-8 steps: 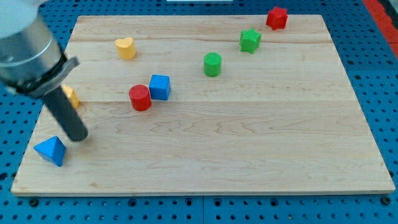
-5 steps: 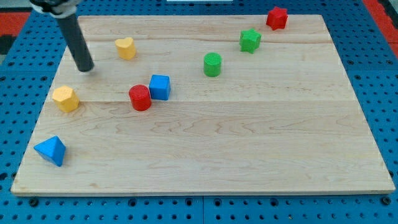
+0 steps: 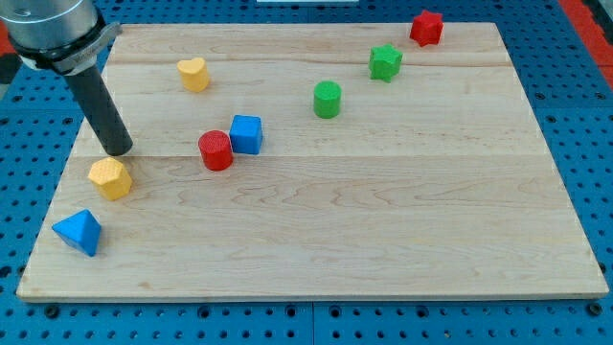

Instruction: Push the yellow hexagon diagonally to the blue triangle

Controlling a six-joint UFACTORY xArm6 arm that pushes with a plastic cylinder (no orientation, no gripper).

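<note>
The yellow hexagon (image 3: 111,178) lies near the board's left edge. The blue triangle (image 3: 79,232) lies below and to the left of it, near the bottom left corner, a short gap apart. My tip (image 3: 118,149) stands on the board just above the yellow hexagon, touching or almost touching its upper edge. The dark rod rises from there up and left to the arm's grey body at the view's top left.
A red cylinder (image 3: 216,150) and a blue cube (image 3: 246,134) touch side by side right of my tip. A yellow heart (image 3: 193,74) lies near the top left. A green cylinder (image 3: 328,99), a green star (image 3: 385,62) and a red star (image 3: 426,28) lie towards the top right.
My tip swung from beside the blue triangle up to the top left, then came down onto the yellow hexagon. The hexagon has slid down and slightly right, closer to the blue triangle.
</note>
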